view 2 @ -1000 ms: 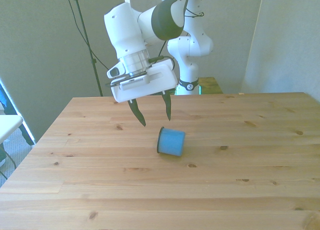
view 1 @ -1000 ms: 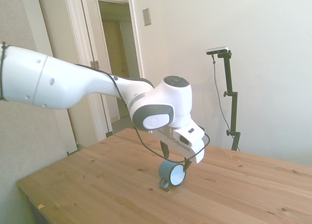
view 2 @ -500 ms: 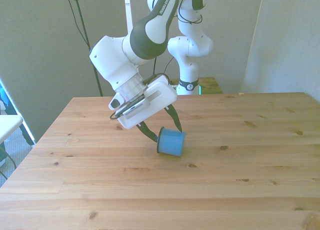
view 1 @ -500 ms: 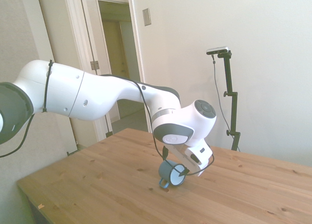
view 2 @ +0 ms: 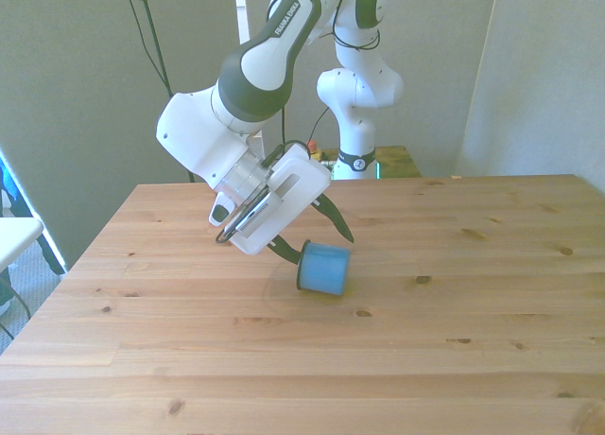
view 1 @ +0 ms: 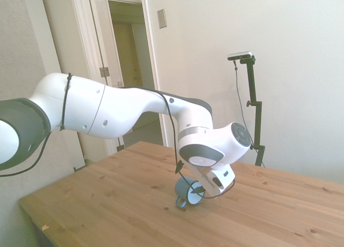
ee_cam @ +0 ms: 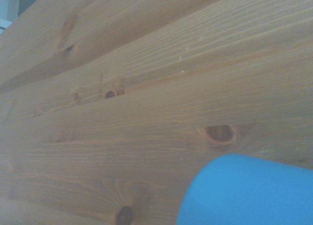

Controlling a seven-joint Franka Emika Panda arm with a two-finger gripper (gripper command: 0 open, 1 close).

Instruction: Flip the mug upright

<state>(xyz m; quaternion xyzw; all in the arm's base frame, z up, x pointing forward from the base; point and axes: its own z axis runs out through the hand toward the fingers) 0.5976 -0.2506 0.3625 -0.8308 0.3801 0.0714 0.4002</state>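
Observation:
The light-blue mug [view 2: 326, 270] lies on its side near the middle of the wooden table [view 2: 454, 303], its mouth turned toward the front view's left. In the side view the mug [view 1: 185, 190] shows its white interior, and the small handle [view 1: 180, 203] rests against the wood. My gripper [view 2: 316, 245] is tilted low over the mug's mouth end and open, one dark finger [view 2: 337, 225] behind the mug and the other by its rim. In the side view the gripper [view 1: 191, 183] straddles the mug. The wrist view shows a blurred part of the blue mug [ee_cam: 249, 195] on the planks.
The table's left edge [view 2: 95, 241] in the front view is a good two mug-lengths beyond the arm's wrist. Bare wood surrounds the mug on every side. A doorway [view 1: 129, 59] and plain walls stand behind the table in the side view.
The arm has dropped and tilted further, bringing the open fingers from above the table down to either side of the mug's mouth end. The mug has stayed put.

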